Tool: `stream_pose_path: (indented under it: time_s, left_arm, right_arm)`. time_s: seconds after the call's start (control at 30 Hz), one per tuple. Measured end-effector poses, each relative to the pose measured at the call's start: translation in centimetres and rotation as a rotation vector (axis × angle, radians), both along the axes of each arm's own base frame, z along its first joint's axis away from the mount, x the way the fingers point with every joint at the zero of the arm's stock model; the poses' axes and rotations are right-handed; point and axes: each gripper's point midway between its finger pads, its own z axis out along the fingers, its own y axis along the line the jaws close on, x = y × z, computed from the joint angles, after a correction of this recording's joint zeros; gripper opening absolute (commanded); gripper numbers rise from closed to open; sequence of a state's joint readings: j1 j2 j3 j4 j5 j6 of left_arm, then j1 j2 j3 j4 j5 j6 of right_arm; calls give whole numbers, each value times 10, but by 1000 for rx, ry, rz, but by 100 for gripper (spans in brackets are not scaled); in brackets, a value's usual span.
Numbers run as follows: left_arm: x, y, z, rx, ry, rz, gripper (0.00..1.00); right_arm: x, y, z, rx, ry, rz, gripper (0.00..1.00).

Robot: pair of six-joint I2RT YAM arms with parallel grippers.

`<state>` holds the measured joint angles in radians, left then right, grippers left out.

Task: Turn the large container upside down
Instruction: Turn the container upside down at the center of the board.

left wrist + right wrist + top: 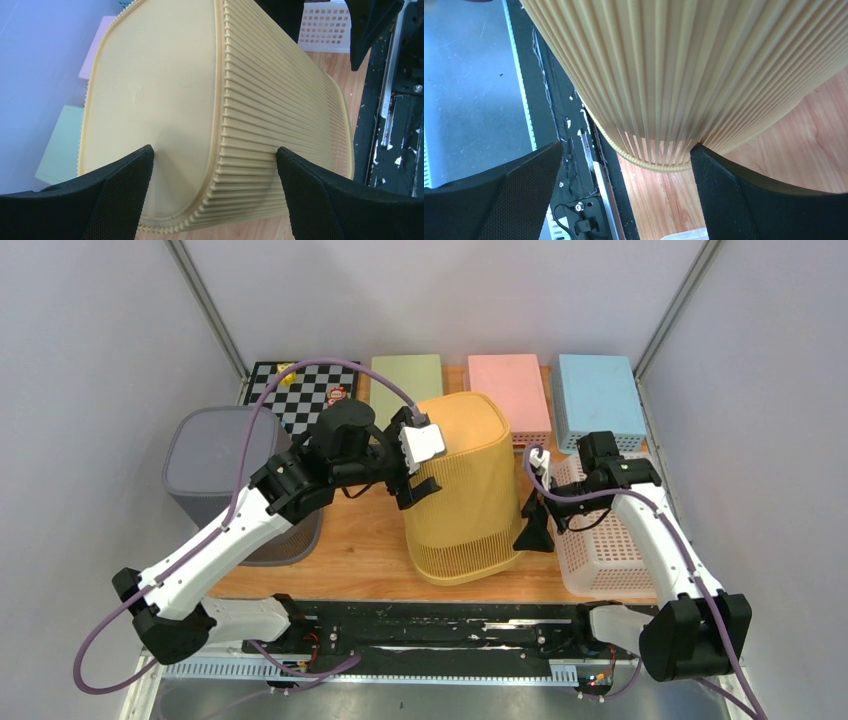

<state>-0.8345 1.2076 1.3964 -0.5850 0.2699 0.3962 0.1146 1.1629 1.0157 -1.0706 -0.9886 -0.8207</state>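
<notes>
A tall yellow ribbed container stands in the middle of the table, closed base up, open rim down, long axis near upright; the left gripper, jaws wide, straddles its upper left edge; the right gripper, also wide, sits beside its lower right wall; a grey bin crowds the left, a white basket the right.

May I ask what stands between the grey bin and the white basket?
The yellow container, flanked by the left gripper and right gripper, in the top view.

left tool spread wide | astride base edge of yellow container
</notes>
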Motion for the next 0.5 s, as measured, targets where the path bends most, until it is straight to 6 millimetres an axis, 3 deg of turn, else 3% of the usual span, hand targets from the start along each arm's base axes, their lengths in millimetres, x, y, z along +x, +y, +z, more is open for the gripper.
stream_pose_path:
  time_s: [0.5]
  left_arm:
    - [-13, 24, -15, 83, -112, -51, 94]
  right_arm:
    - [-32, 18, -8, 4, -18, 146, 100]
